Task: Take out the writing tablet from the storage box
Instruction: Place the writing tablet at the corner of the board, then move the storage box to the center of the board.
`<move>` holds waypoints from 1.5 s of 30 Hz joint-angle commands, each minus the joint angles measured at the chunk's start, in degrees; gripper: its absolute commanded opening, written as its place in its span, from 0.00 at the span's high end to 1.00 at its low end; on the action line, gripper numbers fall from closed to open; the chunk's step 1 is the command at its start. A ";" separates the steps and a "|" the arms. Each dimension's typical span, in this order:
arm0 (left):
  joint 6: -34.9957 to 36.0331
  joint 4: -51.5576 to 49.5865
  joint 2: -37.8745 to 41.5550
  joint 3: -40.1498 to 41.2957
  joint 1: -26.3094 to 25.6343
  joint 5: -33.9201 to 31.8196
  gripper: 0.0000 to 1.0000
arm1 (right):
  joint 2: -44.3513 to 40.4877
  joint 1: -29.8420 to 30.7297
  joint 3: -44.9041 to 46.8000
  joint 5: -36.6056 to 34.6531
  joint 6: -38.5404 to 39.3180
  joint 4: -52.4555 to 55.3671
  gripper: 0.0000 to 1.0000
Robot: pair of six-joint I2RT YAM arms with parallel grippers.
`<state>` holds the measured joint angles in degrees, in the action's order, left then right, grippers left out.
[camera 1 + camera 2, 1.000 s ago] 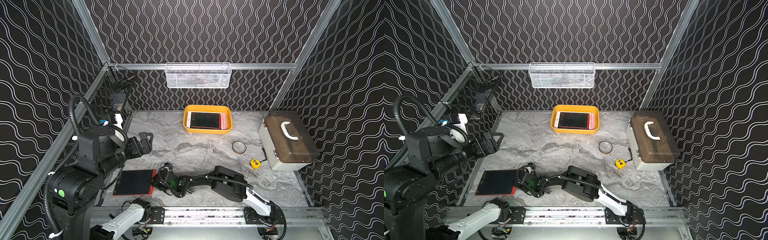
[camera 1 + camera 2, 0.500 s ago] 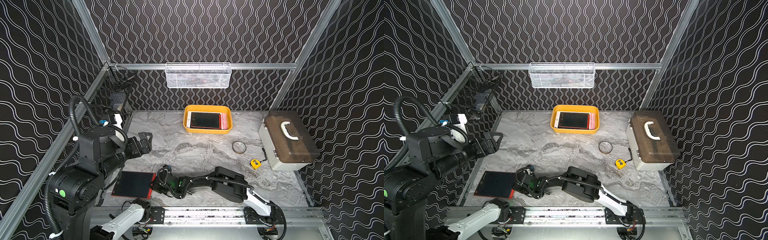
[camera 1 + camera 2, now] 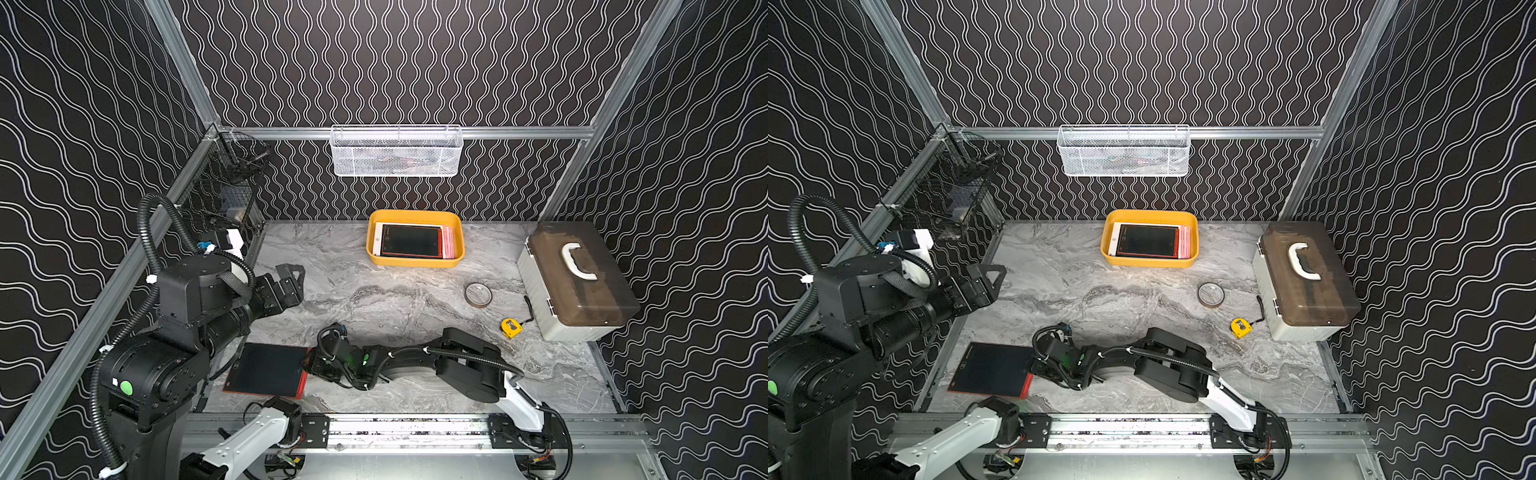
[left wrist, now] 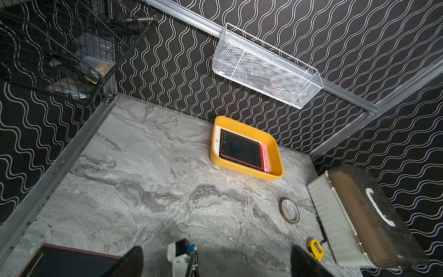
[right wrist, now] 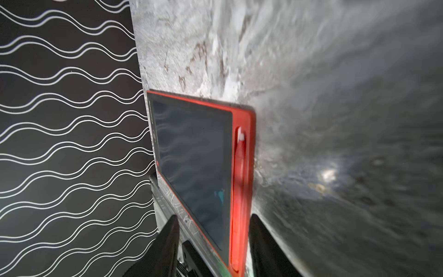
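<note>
The tablet [image 3: 266, 369] lies flat on the table [image 3: 395, 299] at the front, well away from the yellow box [image 3: 415, 262]. The right gripper [image 5: 214, 217] is loose, with its fingers [image 5: 167, 239] apart on each side of the tablet's red edge. It should pull straight back so nothing drags. The left gripper [image 3: 291, 282] is wide open and empty.

Left jaws wide, right jaws parted.
</note>
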<state>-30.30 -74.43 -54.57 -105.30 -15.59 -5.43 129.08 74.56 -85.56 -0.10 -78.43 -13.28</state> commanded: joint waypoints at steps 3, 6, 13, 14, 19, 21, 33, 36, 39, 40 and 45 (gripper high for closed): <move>0.30 1.83 -0.68 -0.34 -0.05 2.51 0.01 | -5.43 -2.67 2.25 -2.59 3.23 6.88 0.50; 0.68 2.80 -1.32 0.84 0.00 5.38 0.01 | -10.85 -4.32 3.33 -6.27 7.86 11.01 0.50; 1.57 10.35 -2.79 7.19 -0.05 11.79 0.01 | -25.40 -12.63 4.93 -17.78 17.34 23.20 0.44; 1.94 11.27 -3.23 7.98 -0.04 12.13 0.01 | -27.35 -14.75 5.36 -18.27 18.91 24.18 0.44; 1.85 18.50 -6.31 12.82 -0.02 14.92 0.01 | -34.83 -26.65 5.69 -21.50 27.07 30.25 0.33; 1.90 22.24 -8.60 14.04 0.00 16.24 0.01 | -35.70 -33.02 4.13 -19.28 31.23 32.43 0.30; 7.48 36.29 -27.47 13.73 -0.05 21.16 0.01 | -6.58 -64.60 -22.30 6.92 49.88 47.71 0.27; 8.13 38.25 -30.69 13.67 -0.04 19.73 0.01 | 0.61 -66.66 -27.91 8.46 51.71 49.85 0.29; 8.09 39.84 -33.86 13.43 -0.04 20.17 0.01 | 4.81 -67.48 -30.80 8.98 53.34 49.80 0.30; 8.17 40.00 -35.13 13.21 -0.04 20.48 0.01 | 5.96 -67.67 -31.55 9.71 53.91 49.67 0.31; 9.05 40.11 -38.46 12.54 -0.01 21.93 0.01 | 10.59 -67.95 -36.15 7.86 55.14 52.42 0.37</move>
<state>-23.29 -36.45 -92.09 -92.33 -15.59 15.09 138.34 6.70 -120.05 7.64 -25.50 36.07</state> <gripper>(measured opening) 0.991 0.646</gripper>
